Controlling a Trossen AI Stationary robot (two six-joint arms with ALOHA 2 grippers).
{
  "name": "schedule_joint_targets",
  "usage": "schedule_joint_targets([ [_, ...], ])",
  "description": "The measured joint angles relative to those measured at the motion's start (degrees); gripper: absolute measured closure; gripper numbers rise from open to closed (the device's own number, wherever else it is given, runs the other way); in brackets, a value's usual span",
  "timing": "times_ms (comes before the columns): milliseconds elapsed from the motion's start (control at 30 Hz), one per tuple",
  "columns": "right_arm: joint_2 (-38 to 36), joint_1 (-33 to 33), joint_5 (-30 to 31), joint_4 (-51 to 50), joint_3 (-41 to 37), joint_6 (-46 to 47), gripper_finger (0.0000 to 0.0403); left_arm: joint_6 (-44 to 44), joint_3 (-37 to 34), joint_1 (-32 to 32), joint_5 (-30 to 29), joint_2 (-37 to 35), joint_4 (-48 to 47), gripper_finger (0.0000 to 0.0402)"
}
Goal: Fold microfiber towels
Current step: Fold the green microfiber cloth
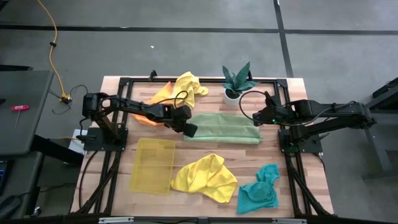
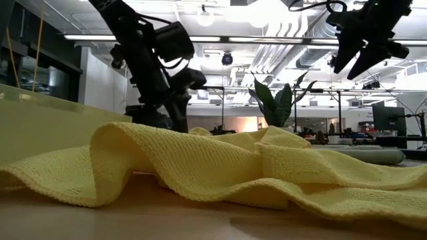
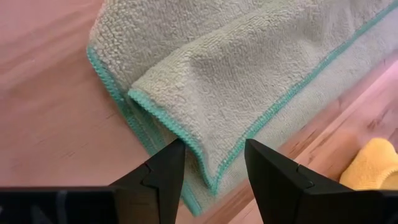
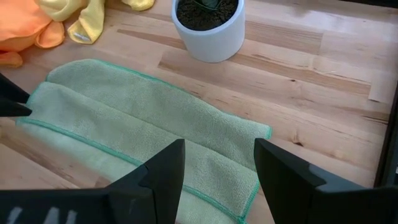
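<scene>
A pale wooden plank table [image 1: 311,180] on a black frame is standing on a grey floor, and behind it the low view is showing an open hall with strip lights and ducts running along the ceiling. The olive-green towel [image 1: 224,128] is lying flat in the middle of the table, folded into a long band with a teal stitched hem and a fine looped nap. The left gripper [image 3: 211,168] is hanging just over that towel's end, its two dark wedge-shaped fingers standing apart with nothing between them, the folded corner lying straight ahead of the jaws. The right gripper [image 4: 217,165] is hovering above the towel's other end, its jaws also standing wide and holding nothing, the rounded hem lying ahead and below them. Beyond the right jaws a white round pot [image 4: 209,28] with a spiky green plant [image 1: 238,79] is standing on the wood. A soft yellow towel [image 1: 189,84] and an orange towel [image 1: 146,112] are lying bunched behind the left arm. Nearer the front edge, a second yellow towel [image 1: 205,177] is lying rumpled in thick folds between a translucent yellow tray [image 1: 153,165] and a crumpled teal towel [image 1: 258,191].
</scene>
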Motion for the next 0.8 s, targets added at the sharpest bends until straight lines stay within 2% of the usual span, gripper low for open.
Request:
schedule_joint_targets([
  [467,0.0,0.0,0.0,0.3,0.0,0.0,0.0217,0.0,0.0,-0.2,-0.1,0.0,3.4,0.0243],
  [600,0.0,0.0,0.0,0.3,0.0,0.0,0.0217,1.5,0.0,-0.4,1.2,0.0,1.4,0.0243],
  [800,0.0,0.0,0.0,0.3,0.0,-0.1,0.0217,2.0,0.0,-2.1,-0.9,0.0,-2.0,0.0243],
])
